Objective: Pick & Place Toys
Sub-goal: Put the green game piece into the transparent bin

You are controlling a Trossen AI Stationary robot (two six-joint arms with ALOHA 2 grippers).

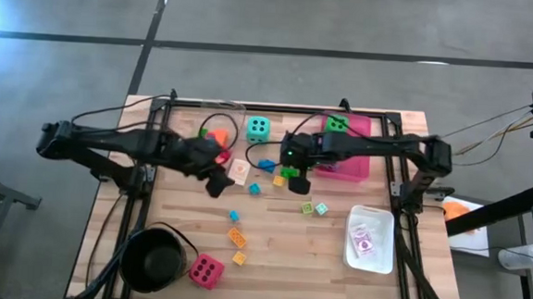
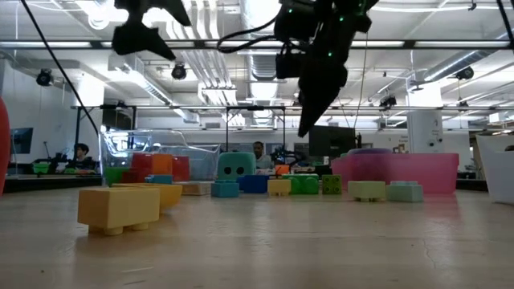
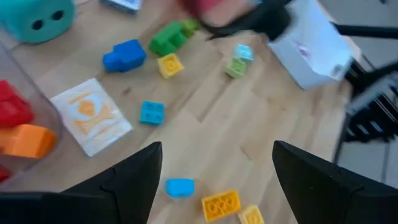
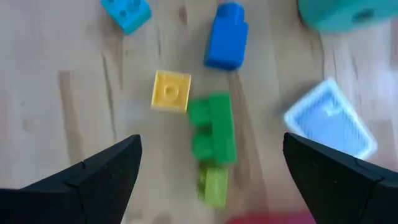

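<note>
My left gripper (image 1: 216, 182) hangs open and empty above the table's middle, over small blocks such as a teal one (image 3: 152, 112) and a blue one (image 3: 180, 186). My right gripper (image 1: 298, 177) hangs open and empty above a green block (image 4: 211, 134), a yellow block (image 4: 170, 90) and a blue block (image 4: 225, 36). A teal die (image 1: 258, 128) sits on the table at the back. A green die (image 1: 336, 124) lies in the pink tray (image 1: 358, 164). A pink-red die (image 1: 206, 271) sits near the front edge. A picture card (image 3: 93, 115) lies flat on the table. No purple die shows.
A round black pot (image 1: 153, 258) stands at the front left. A white tray (image 1: 370, 237) holding a card lies at the right. A clear tray (image 1: 203, 122) with red and orange blocks stands at the back left. More blocks (image 1: 236, 236) lie scattered mid-table. People sit in the room behind.
</note>
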